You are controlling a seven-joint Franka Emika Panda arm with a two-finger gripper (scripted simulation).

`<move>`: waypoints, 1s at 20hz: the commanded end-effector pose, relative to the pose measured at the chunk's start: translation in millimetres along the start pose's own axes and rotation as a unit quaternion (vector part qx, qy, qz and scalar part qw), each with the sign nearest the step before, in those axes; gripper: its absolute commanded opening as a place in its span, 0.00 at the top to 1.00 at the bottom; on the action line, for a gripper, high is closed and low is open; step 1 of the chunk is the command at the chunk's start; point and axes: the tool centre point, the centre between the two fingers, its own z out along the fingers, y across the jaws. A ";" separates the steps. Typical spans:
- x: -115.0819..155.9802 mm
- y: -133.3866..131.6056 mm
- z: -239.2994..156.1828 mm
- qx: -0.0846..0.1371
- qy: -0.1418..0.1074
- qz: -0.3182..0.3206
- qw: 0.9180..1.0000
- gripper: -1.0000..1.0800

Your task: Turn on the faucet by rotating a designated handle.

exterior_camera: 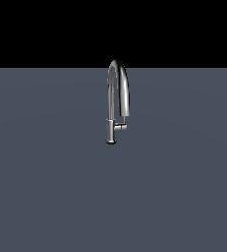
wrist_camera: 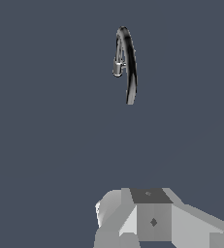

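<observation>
I'm looking at the faucet standing upright on the flat grey table, roughly centred in the exterior view and well in front of where the table meets the black background. No arm is showing in that view.

In the wrist view the faucet is sitting well away from the hand, with bare table between them. I'm only seeing the blocky grey body of the hand at the frame edge; the fingers aren't visible, so I can't tell whether it's open or closed. It's holding nothing that I can see.

The handle is the short stub poking sideways from the lower stem toward the exterior view's right, just under the spout's outlet. In the wrist view the handle is tiny and mostly merging with the stem.

Handling, my read: rigid polished metal, fixed at the base, so nothing is lifting or flexing. The stub is likely pivoting on its joint. The chrome cylinder looks slick and small, so I'm expecting slip. I'm planning to take it near its free end for leverage and push round rather than squeeze. I'm staying clear of the spout.
</observation>
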 end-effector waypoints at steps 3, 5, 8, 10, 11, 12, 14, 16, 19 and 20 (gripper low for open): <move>0.5 0.0 0.1 0.000 -0.001 0.001 1.000 1.00; 2.2 -0.1 0.3 0.002 -0.003 0.002 1.000 1.00; 6.7 -0.4 1.0 0.006 -0.008 0.007 1.000 1.00; 11.1 -0.6 1.7 0.010 -0.013 0.011 1.000 1.00; 13.7 -0.7 2.2 0.013 -0.016 0.014 1.000 1.00; 16.6 -0.8 2.7 0.015 -0.019 0.017 1.000 1.00; 23.2 -1.0 3.9 0.022 -0.027 0.023 0.999 1.00; 31.0 -1.1 5.5 0.029 -0.036 0.031 0.998 1.00; 44.9 -1.1 8.7 0.042 -0.053 0.045 0.997 1.00; 50.1 -1.0 10.1 0.047 -0.059 0.051 0.996 1.00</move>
